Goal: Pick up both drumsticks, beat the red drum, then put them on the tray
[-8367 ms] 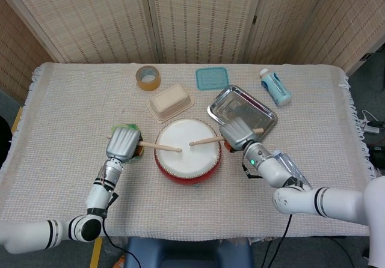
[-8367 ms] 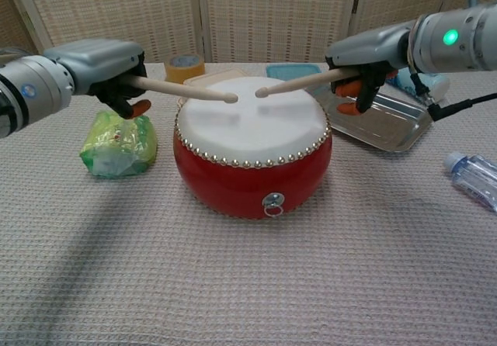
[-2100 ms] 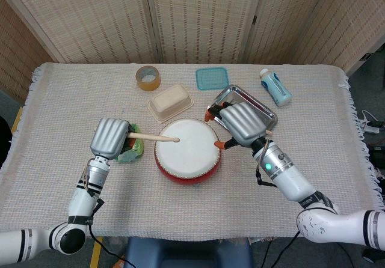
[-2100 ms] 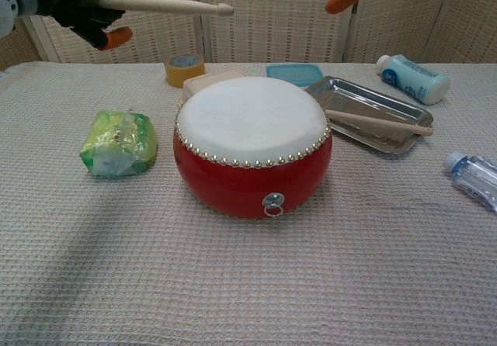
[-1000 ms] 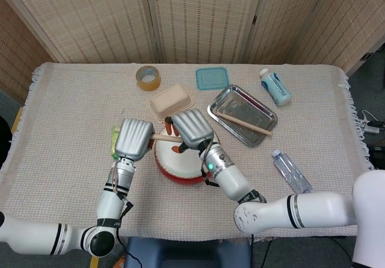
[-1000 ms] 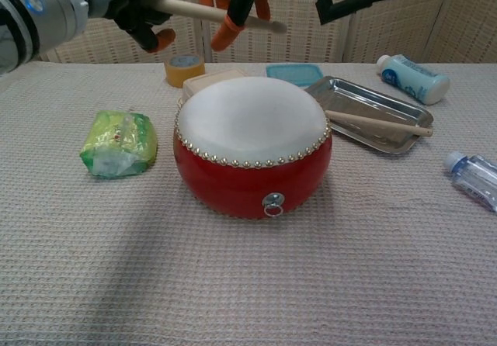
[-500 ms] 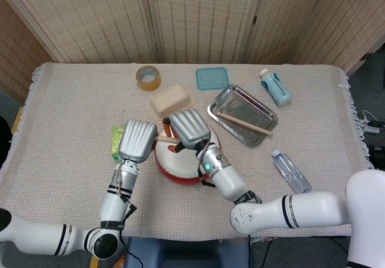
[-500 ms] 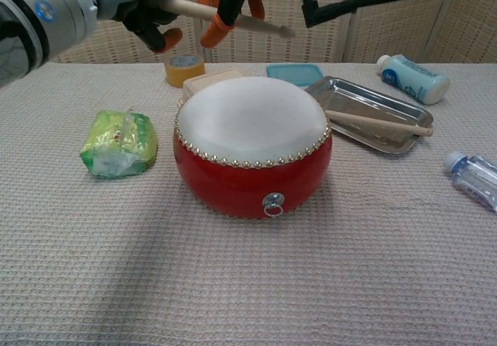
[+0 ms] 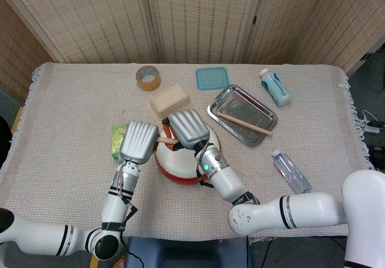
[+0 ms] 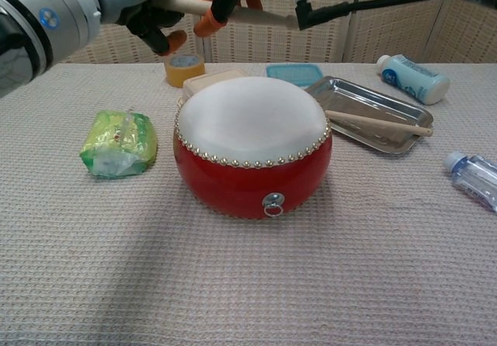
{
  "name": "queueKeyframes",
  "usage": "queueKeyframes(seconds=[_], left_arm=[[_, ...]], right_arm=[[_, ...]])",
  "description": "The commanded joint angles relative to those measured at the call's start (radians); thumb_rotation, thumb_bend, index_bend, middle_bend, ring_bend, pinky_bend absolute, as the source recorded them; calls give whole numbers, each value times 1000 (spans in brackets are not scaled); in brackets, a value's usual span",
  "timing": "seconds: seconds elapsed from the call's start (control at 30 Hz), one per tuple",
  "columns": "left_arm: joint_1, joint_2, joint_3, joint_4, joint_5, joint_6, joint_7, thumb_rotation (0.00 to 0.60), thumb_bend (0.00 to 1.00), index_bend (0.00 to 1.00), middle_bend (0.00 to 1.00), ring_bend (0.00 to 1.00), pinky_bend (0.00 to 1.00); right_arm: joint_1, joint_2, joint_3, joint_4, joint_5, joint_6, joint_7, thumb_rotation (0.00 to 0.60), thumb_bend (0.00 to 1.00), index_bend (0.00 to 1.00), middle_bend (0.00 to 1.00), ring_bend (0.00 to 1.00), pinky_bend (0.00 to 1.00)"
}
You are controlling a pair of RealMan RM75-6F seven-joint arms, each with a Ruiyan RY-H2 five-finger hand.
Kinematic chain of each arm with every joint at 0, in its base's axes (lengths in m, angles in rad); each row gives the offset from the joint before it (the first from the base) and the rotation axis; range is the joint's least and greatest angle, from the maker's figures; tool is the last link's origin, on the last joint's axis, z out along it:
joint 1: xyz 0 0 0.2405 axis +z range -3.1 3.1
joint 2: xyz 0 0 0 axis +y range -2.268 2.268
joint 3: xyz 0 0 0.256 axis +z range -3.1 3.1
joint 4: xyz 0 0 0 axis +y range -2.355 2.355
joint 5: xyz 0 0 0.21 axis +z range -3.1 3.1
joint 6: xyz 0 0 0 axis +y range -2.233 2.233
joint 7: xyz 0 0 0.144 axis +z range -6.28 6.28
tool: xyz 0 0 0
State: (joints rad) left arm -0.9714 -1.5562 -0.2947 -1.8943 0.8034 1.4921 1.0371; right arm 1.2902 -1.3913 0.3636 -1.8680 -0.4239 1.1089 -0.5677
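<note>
One drumstick (image 10: pixel 233 12) held level above red drum (image 10: pixel 250 146), gripped by left hand (image 9: pixel 139 141); right hand (image 9: pixel 188 127) close alongside, fingers around same stick, grip unclear. Second drumstick (image 9: pixel 245 124) lies in tray (image 9: pixel 224 101), apart from both hands.

Woven folding screen (image 9: pixel 198 18), cloth-covered table (image 9: pixel 66 118) — even light

No lettering can be read on the things on the table: the label on the white-and-blue bottle (image 10: pixel 411 78) is too blurred, and the green packet (image 10: pixel 119 143) shows only unclear print.
</note>
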Motion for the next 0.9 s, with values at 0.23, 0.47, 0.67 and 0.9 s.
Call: queueKeyframes(seconds=[0.23,0.47,0.67,0.9], left_arm=[[4,-6,12,13,35,-5,0,600,457,779,929,895,1000],[8,-3,17,16,53,-11,5,600,430,535,722,711,997],[9,-1,16,17,50,-20,7,600,389,342,505,514,807],[9,1,9,21,49,-38,-1,600,346,115,266,295,547]], right_arm=[[-7,-9,0,0,-13,21,-10,600,235,846,779,664,716],[-13,-15,-10,2,-25,28,-27,600,235,897,799,686,726],[-19,-16,-13,4,-33,28,-30,600,235,909,804,692,730],[-25,-16,-15,12,-39,22,-36,600,236,930,814,698,735]])
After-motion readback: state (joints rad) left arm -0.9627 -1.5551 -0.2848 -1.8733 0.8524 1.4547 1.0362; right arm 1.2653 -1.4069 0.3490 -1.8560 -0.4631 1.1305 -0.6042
